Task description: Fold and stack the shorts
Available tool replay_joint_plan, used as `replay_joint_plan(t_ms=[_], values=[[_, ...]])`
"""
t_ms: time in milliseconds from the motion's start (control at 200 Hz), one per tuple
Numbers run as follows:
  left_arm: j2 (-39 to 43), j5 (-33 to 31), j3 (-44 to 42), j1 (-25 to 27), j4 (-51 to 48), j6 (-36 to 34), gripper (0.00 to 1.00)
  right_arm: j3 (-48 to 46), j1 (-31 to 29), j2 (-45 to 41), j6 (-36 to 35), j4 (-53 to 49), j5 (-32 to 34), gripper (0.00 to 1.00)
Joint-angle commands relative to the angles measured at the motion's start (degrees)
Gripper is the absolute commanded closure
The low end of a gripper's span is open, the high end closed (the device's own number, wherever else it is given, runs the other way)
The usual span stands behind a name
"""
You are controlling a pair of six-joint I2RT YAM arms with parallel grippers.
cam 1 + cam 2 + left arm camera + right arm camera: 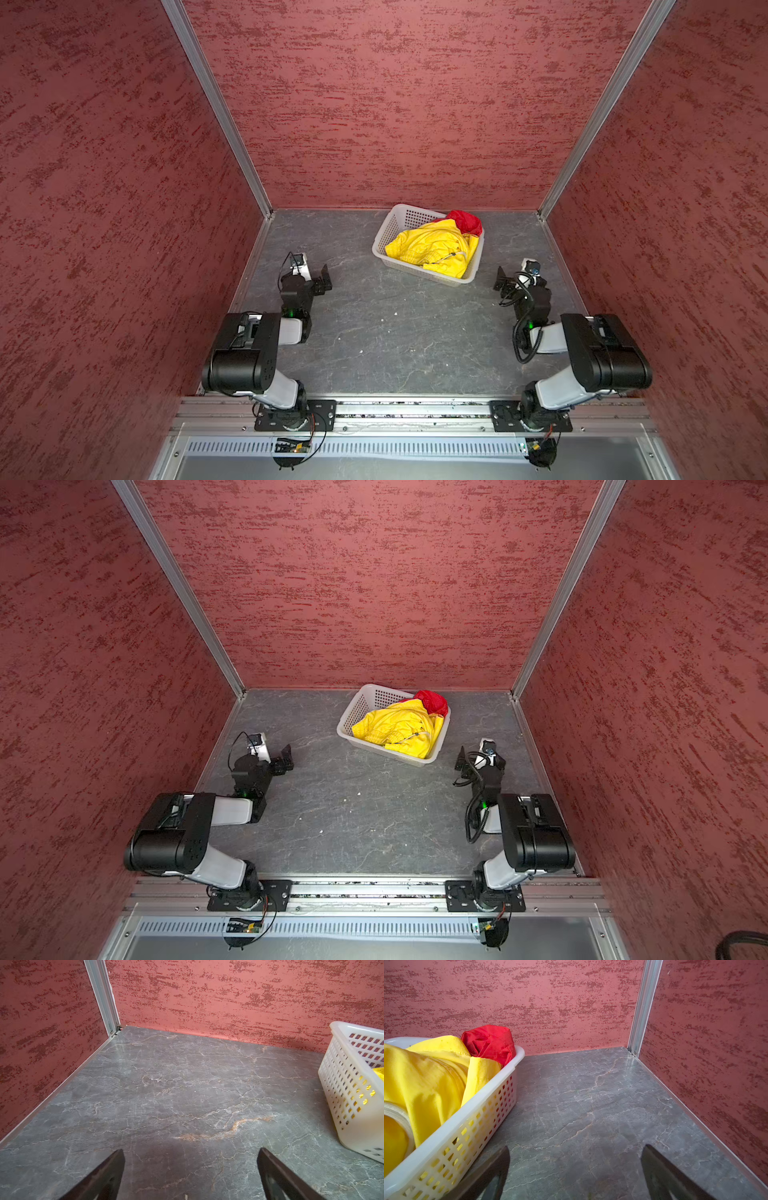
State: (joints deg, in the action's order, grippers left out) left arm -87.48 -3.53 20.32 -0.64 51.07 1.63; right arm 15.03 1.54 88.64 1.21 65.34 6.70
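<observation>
Yellow shorts [428, 249] and red shorts [467, 222] lie in the basket [409, 218] at the desk's [395, 332] twelve o'clock; left jaws at nine, right jaws at three, both apart.

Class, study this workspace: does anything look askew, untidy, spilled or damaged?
The white basket sits skewed on the table, not square to its edges. The yellow shorts and red shorts lie crumpled inside it, the red pair bulging above the rim. Nothing looks spilled or damaged.

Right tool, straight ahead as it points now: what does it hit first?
Probably the bare table, then the back wall: the right tool seems angled slightly down, though depth is unclear. The basket sits off to one side, out of its line.
</observation>
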Motion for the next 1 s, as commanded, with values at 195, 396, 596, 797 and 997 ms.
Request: replay_joint_plan(t_ms=[195, 396, 596, 797, 997], values=[[-0.6, -0.4, 0.8, -0.2, 1.4, -0.8, 0.00, 0.7, -0.1, 0.3, 0.1, 2.1, 1.3, 0.01], [-0.5, 0.2, 0.8, -0.5, 1.4, -0.6, 0.01, 0.8, -0.1, 0.3, 0.9, 2.0, 3.2, 0.01], [-0.4, 0.9, 0.9, -0.9, 1.2, -0.6, 0.00, 0.5, -0.1, 0.3, 1.8, 2.5, 5.4, 0.01], [-0.5, 0.9, 0.9, -0.8, 1.2, -0.5, 0.00, 0.5, -0.1, 0.2, 1.6, 2.6, 5.5, 0.01], [8.0, -14.1, 14.4, 3.3, -27.6, -0.2, 0.01, 6.3, -2.1, -10.4, 0.9, -15.7, 12.8, 0.01]])
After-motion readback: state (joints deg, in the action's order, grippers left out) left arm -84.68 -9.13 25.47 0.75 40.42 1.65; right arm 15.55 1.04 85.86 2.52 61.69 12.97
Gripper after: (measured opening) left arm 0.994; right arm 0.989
